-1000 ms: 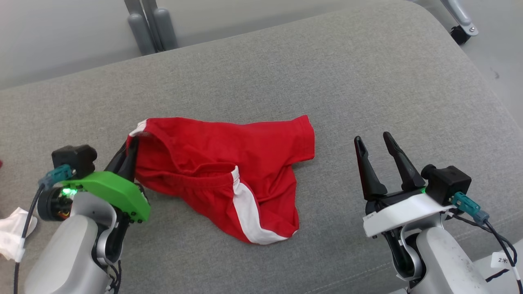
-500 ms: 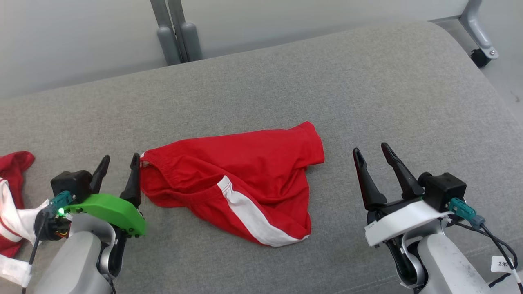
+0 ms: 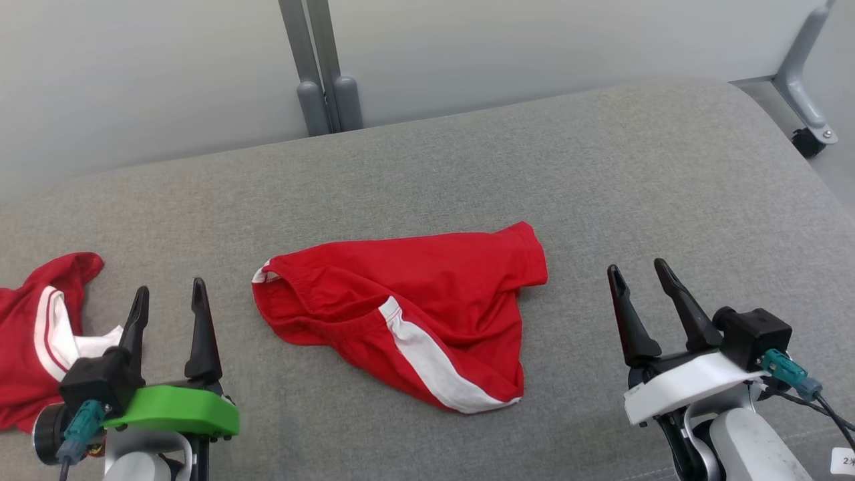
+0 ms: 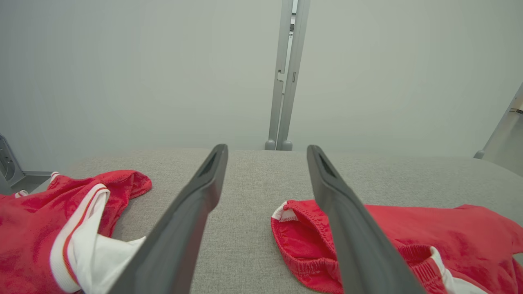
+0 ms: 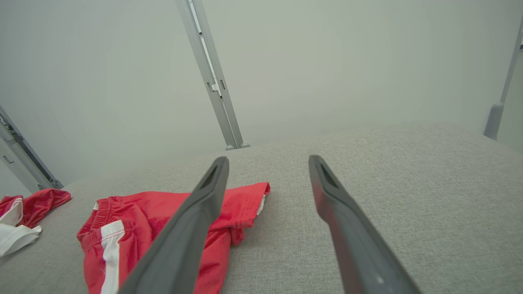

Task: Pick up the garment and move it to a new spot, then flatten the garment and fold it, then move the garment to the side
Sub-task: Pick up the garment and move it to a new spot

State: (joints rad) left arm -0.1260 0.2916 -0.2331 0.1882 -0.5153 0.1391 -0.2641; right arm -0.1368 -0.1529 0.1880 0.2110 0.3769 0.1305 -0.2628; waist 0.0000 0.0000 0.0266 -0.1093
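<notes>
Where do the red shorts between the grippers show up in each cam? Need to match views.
Head view: red shorts at centre.
Left wrist view: lower right, waistband toward the middle.
Right wrist view: lower left.
Shared landmark: grey double post behind the cushion, at the top near the middle in all three.

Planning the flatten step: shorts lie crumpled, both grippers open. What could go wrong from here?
1. The red shorts lie bunched with layers overlapping; a pinch by the left gripper at the waistband may catch a single layer and drag instead of spreading.
2. A second red garment lies close beside that gripper and could be snagged or mistaken for the target.
</notes>
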